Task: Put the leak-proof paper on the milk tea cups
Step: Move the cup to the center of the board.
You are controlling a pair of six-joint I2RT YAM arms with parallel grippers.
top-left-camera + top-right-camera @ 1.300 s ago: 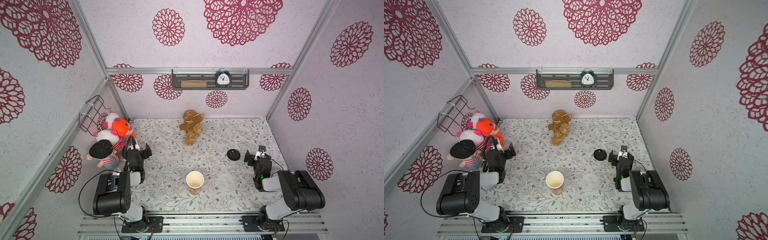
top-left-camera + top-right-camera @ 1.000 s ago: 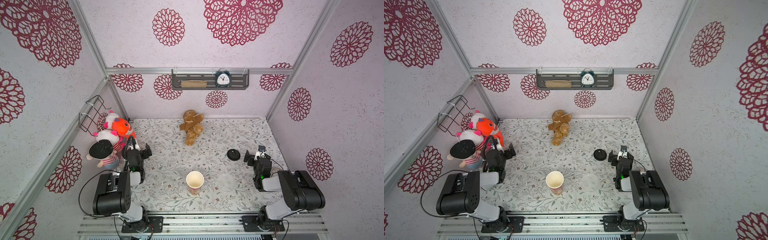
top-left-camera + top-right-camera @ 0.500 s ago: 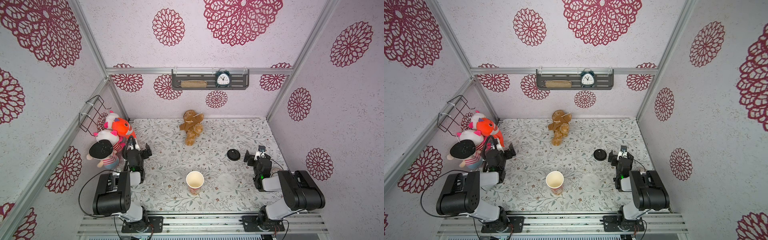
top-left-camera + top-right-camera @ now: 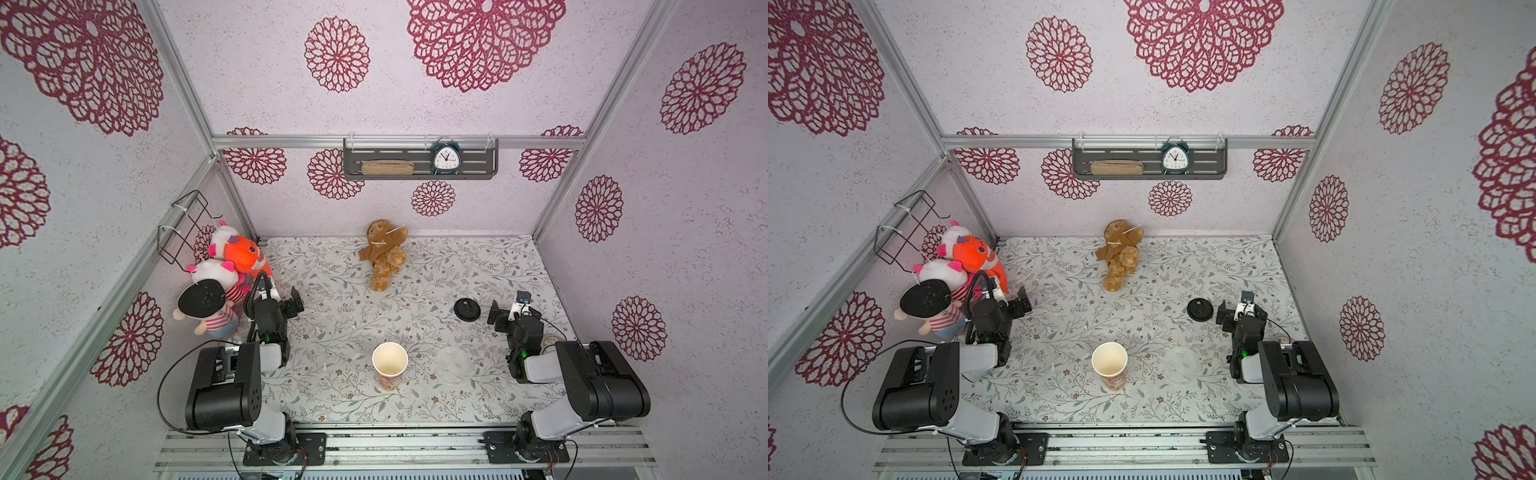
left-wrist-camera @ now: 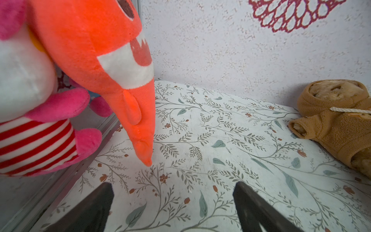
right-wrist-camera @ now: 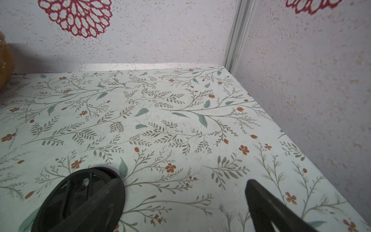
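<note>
At mid-left and mid-right of a top view, left gripper (image 4: 283,296) and right gripper (image 4: 512,311) gape empty. Lower centre, the milk tea cup (image 4: 389,365) stands uncovered, with the leak-proof paper (image 4: 453,365) flat beside it, right. Everything seems left to do.

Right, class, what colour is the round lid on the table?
The lid is black; it shows best in a top view.

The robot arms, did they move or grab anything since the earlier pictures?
No, nothing visibly changed. The left gripper and right gripper stay open and empty, the cup stands uncovered, and the leak-proof paper lies flat beside it.
</note>
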